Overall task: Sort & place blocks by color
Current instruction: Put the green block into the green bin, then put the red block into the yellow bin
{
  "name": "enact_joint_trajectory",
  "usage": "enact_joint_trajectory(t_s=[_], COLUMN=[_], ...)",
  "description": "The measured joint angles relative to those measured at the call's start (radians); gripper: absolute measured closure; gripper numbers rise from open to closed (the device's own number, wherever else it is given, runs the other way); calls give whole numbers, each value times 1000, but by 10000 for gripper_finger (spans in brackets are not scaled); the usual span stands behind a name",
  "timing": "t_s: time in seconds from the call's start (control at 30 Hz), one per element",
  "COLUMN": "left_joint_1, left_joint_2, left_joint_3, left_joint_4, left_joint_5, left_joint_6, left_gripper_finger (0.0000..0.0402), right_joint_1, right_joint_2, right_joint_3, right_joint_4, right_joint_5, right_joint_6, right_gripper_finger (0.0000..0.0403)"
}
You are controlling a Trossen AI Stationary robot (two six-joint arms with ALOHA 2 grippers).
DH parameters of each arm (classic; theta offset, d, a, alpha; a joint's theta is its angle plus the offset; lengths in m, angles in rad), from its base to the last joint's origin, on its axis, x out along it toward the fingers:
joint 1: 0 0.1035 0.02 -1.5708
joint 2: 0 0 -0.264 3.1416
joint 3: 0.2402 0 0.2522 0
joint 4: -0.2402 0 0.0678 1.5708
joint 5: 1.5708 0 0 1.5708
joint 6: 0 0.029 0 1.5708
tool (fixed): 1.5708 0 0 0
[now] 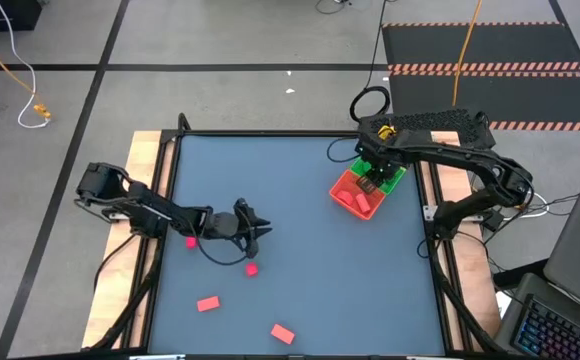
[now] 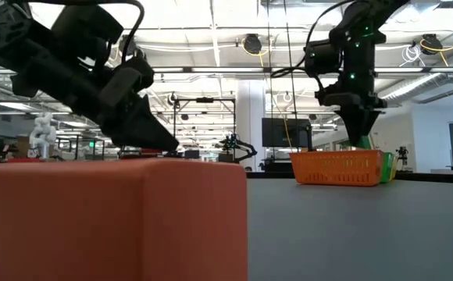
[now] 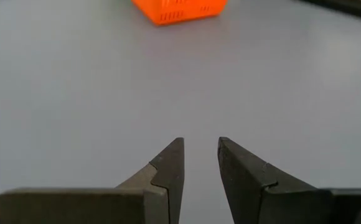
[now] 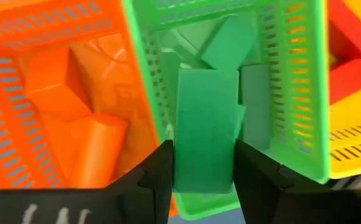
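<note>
Green block between right jaws

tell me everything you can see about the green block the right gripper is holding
The green block is a plain, matte, solid-looking rectangular bar with flat faces. The right gripper clamps it between its two dark fingers, hanging over the green tray compartment, where other green blocks already lie.

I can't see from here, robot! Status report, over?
Right gripper holding green block over green bin. Left gripper empty, fingers apart. Four red blocks left. Nothing blocking.
</note>
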Motion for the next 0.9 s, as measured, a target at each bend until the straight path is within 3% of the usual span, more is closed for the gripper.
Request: enact_joint_trajectory(t_s=[0.3,0.47,0.57,0.7,0.9], left_joint_1=[-10,-11,-13,-21,-105], left_joint_2=[0,-2,-26,-93,-192], left_joint_3=[0,0,0,5,183], left_joint_4=[1,134,156,-38,-634], left_joint_5=[10,206,264,271,227], left_joint_6=[-1,0,-4,-44,-106], left_gripper_finger=[302,302,302,302,302], right_joint_1=[-60,-61,-61,-61,-33], right_joint_2=[-5,-5,-5,-5,-9], right_joint_3=[0,0,0,0,0], right_joint_4=[8,72,129,146,213], right_joint_5=[55,54,54,54,46], right_joint_6=[-55,-105,-150,-182,-196], right_gripper_finger=[256,203,176,152,141])
